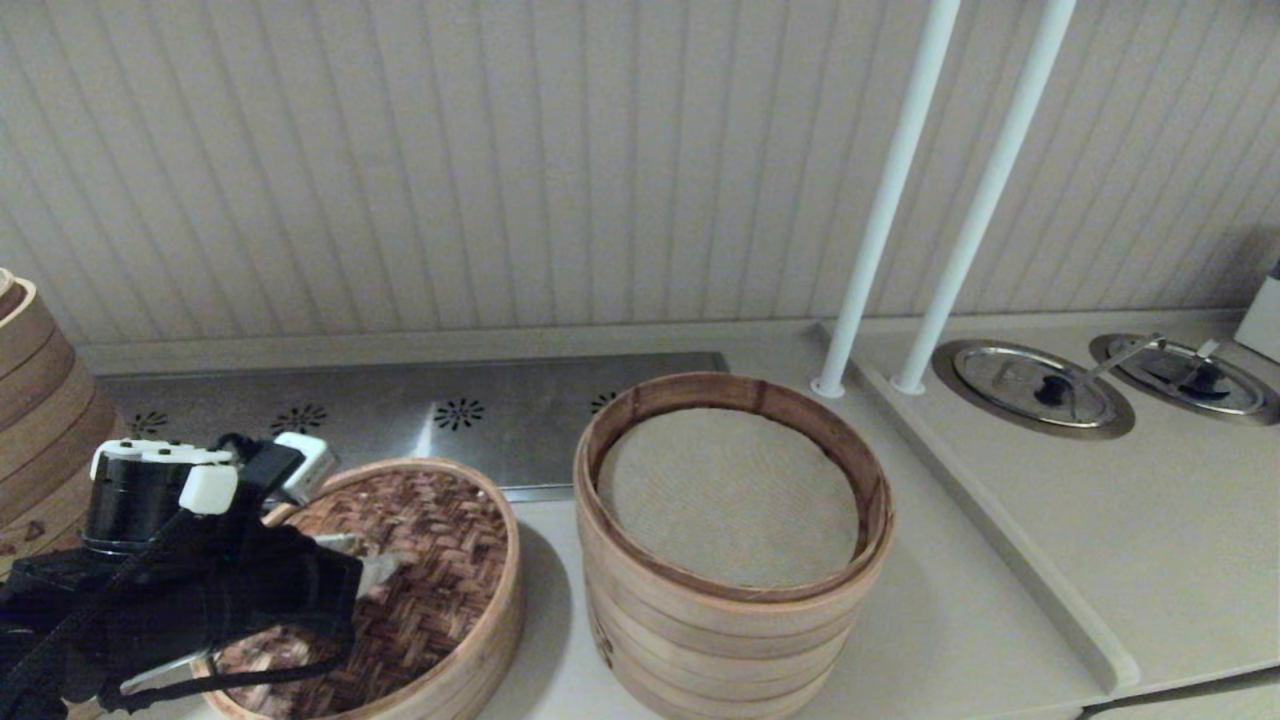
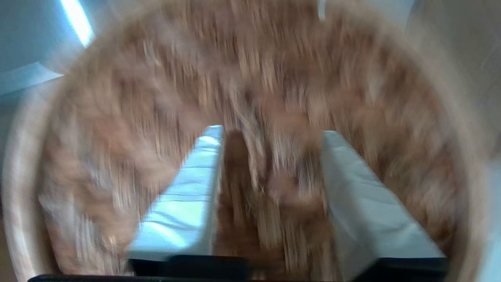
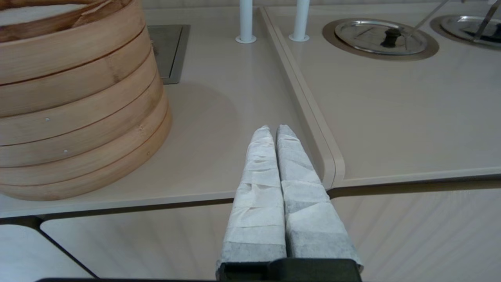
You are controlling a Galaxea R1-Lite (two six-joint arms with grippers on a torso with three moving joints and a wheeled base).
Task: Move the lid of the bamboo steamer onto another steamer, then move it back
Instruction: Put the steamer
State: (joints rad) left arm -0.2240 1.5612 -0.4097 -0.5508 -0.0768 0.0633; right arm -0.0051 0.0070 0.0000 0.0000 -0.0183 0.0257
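Note:
The bamboo steamer lid (image 1: 430, 560), dark woven top with a pale rim, lies at the counter's front left. My left gripper (image 1: 365, 562) hangs just over its middle. In the left wrist view the gripper (image 2: 271, 133) is open, its white-wrapped fingers (image 2: 188, 196) either side of a pale string strand (image 2: 254, 172) on the weave (image 2: 352, 78). Nothing is held. The single low cloth-lined tray does not show; what lies under the lid is hidden. My right gripper (image 3: 273, 128) is shut and empty, parked at the counter's front edge.
A tall multi-tier steamer stack (image 1: 730, 560) lined with white cloth stands right of the lid, also in the right wrist view as the stack (image 3: 74, 98). Another big stack (image 1: 40, 430) is at far left. Two white poles (image 1: 880, 220), a raised ledge (image 1: 1000, 520) and metal lids (image 1: 1035, 385) lie to the right.

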